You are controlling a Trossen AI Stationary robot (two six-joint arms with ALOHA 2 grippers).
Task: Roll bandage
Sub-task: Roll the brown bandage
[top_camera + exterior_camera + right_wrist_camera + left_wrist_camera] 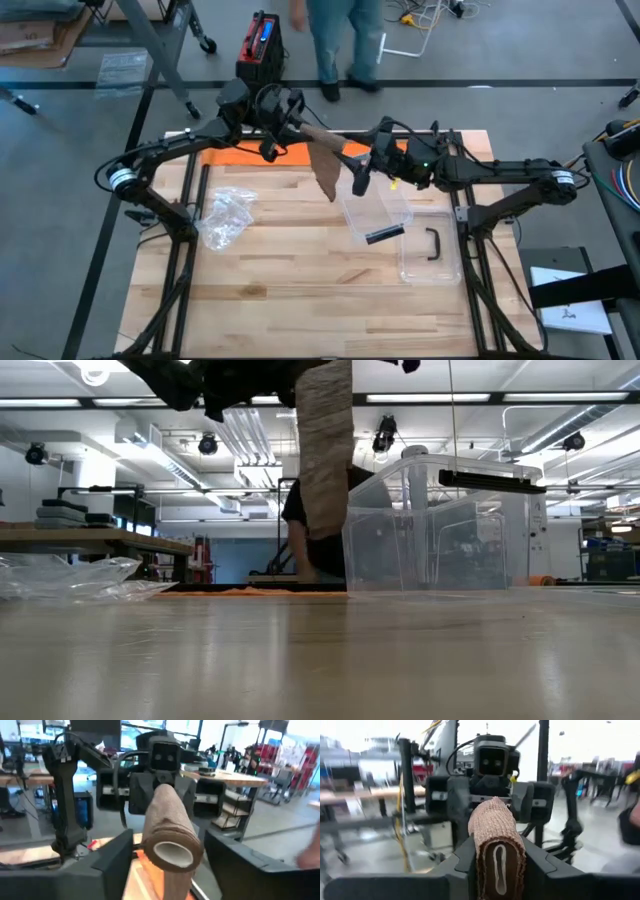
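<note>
bandage | axis: between grippers; tail: hanging toward table

front table free | obstacles: plastic bag left, clear bin right, possibly lidless

Probably a robotics lab: ceiling strip lights, exposed ducts, workbenches, grey concrete floor.

- A bandage hangs above the tabletop between the left end effector and right end effector.
- A plastic bag lies left; a bin and its lid lie right.
</note>
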